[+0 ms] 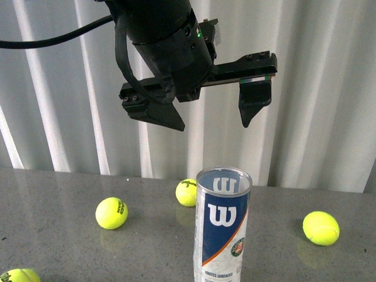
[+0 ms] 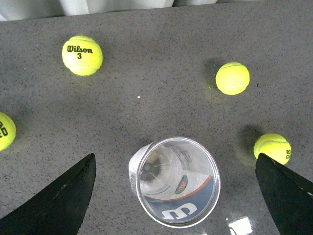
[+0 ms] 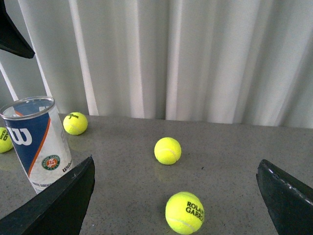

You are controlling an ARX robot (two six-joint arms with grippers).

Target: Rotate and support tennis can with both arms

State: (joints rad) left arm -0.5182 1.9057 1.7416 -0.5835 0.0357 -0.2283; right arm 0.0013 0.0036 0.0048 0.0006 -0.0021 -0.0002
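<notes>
Tennis can [image 1: 222, 226]: clear glossy plastic, smooth printed label, shiny silver rim. Table [image 1: 59, 247]: grey speckled stone-look top, semi-gloss, faint reflections. Tennis balls [image 1: 111, 212]: fuzzy yellow felt, matt. Left gripper [image 1: 211, 120]: matt black, hard plastic or metal, can't tell which. Curtain [image 1: 323, 88]: white pleated cloth, matt.

We count one tennis can [image 1: 222, 226], standing at the lower centre of the front view. In that same view we count four yellow tennis balls: one at mid left [image 1: 111, 212], one just behind the can at centre [image 1: 187, 192], one at the right [image 1: 321, 228], and one cut off at the lower left corner [image 1: 19, 275]. One arm [image 1: 167, 41] shows at the top.
</notes>
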